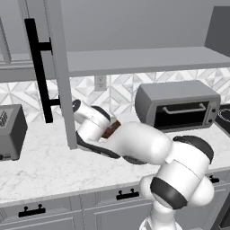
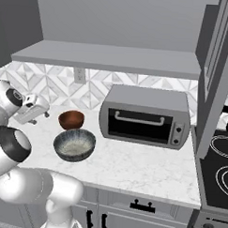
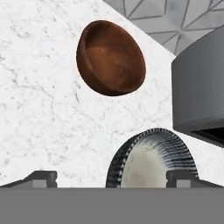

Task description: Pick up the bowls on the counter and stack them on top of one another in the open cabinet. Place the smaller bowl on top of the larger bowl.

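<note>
The small reddish-brown bowl [image 2: 71, 119] stands on the white marble counter [image 2: 132, 168], close behind the wider dark grey bowl [image 2: 74, 144] with its pale speckled inside. My gripper [image 2: 40, 113] hovers just left of both bowls, above the counter. In the hand view the gripper [image 3: 113, 178] is open, its tips wide apart, with the grey bowl [image 3: 151, 159] low between them and the brown bowl [image 3: 110, 59] farther off. The arm hides most of both bowls in the left base view; a bit of the brown bowl [image 1: 110, 130] peeks out. The open cabinet's shelf [image 1: 143, 60] is bare overhead.
A grey toaster oven [image 2: 144, 118] stands right of the bowls. A toaster [image 1: 11, 132] sits at the counter's left. The cabinet door with the black bar handle [image 1: 38, 67] hangs open on the left. A stovetop [image 2: 221, 163] lies at the right end.
</note>
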Controlling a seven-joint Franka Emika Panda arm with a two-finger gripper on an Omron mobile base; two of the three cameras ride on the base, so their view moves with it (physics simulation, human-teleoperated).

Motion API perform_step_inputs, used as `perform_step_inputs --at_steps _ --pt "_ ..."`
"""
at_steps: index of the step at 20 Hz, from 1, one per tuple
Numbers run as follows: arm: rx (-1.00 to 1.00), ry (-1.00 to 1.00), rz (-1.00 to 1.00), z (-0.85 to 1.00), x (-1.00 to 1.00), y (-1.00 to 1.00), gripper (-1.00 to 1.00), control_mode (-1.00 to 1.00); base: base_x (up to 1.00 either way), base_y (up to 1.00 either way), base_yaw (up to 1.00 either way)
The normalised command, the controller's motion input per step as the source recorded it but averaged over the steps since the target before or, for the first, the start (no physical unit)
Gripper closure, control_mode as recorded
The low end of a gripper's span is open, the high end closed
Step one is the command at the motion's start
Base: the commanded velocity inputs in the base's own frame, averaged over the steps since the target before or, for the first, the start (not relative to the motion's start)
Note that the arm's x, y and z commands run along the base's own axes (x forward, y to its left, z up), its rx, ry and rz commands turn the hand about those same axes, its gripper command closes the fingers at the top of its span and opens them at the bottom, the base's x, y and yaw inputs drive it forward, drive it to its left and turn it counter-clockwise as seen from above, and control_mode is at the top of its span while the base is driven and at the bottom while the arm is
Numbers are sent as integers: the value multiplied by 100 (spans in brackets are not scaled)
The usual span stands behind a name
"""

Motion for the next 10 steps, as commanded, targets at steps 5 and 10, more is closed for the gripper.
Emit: perform_step_inputs --at_steps 5,10 --pt "0 10 0 -31 70 0 -100 -100 0 0 0" --pt "1 6 2 -18 47 0 -100 -100 0 0 0"
